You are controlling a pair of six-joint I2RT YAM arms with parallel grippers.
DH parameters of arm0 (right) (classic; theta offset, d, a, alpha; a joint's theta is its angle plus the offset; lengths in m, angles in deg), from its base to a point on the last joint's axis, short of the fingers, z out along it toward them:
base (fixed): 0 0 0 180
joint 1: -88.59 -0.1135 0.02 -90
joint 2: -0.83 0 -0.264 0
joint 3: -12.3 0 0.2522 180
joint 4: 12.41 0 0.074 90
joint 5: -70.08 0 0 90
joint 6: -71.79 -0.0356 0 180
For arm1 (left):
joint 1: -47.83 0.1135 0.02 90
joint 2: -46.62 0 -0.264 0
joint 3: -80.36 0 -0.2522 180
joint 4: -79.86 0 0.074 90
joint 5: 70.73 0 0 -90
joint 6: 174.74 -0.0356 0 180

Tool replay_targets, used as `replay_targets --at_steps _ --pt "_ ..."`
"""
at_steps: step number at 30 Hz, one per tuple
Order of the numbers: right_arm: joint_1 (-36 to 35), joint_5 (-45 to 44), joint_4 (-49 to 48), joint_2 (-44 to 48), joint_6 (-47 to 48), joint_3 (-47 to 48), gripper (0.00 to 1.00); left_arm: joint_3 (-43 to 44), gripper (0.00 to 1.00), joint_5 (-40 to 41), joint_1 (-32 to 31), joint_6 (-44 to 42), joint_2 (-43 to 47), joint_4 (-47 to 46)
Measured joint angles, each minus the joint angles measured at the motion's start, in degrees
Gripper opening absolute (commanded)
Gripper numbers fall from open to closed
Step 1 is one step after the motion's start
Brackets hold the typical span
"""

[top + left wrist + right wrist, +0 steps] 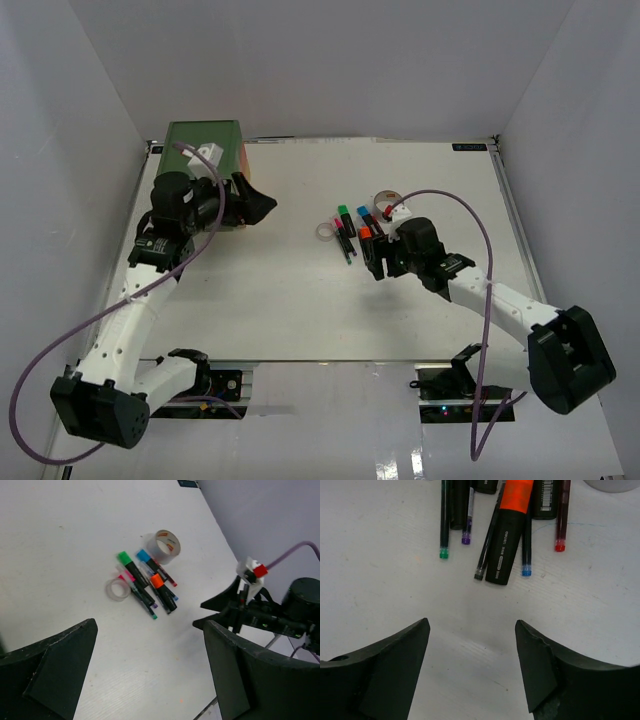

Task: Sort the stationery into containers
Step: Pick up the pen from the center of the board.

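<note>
A white table was pictured bearing the green-topped chest, its drawers hidden from above. The left gripper was held just right of the chest, jaws spread fully wide and nothing gripped. The right gripper was poised well right of the chest, jaws parted and empty. All the stationery was laid in one cluster well to the chest's right: the grey tape roll farthest back, the green-capped marker, blue-capped marker, orange-capped marker and pink-capped marker side by side, the clear tape ring nearest the chest, thin pens among them.
</note>
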Motion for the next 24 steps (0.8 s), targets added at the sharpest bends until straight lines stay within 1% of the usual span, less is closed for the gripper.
replay_targets --at_steps 1,3,4,8,10,12,17,21,24 --pt "-0.31 -1.31 -0.66 -1.49 -0.09 0.50 0.65 1.20 0.98 0.92 -2.49 -0.04 -1.90 -1.16" --pt "-0.72 -3.67 -1.95 -4.37 -0.13 1.90 0.58 3.10 0.98 1.90 -6.01 -0.20 -5.31 -2.99" --pt "-0.85 -4.81 -2.58 -5.79 -0.17 2.78 0.52 3.56 0.98 2.34 -7.15 -0.33 -6.71 -4.13" --pt "-1.07 -8.28 -4.81 -11.15 -0.28 6.47 0.45 2.25 0.98 4.48 -7.85 -0.59 -9.64 -6.93" --pt "-1.09 -9.38 -5.68 -13.62 -0.37 7.98 0.43 0.15 0.98 5.49 -7.80 -0.74 -9.60 -7.76" --pt "-1.07 -10.14 -6.43 -15.91 -0.52 8.96 0.43 -1.51 0.98 5.95 -7.82 -1.03 -9.53 -7.85" --pt "-1.09 -11.26 -6.80 -20.94 -1.27 10.23 0.40 -3.61 0.98 7.45 -7.82 -2.51 -8.33 -7.85" --pt "-1.09 -11.52 -6.78 -23.23 -1.79 10.62 0.37 -4.35 0.98 8.83 -7.82 -3.61 -7.30 -8.07" --pt "-1.14 -11.58 -6.78 -24.24 -2.03 10.95 0.37 -4.48 0.98 9.64 -7.82 -4.44 -7.23 -7.96"
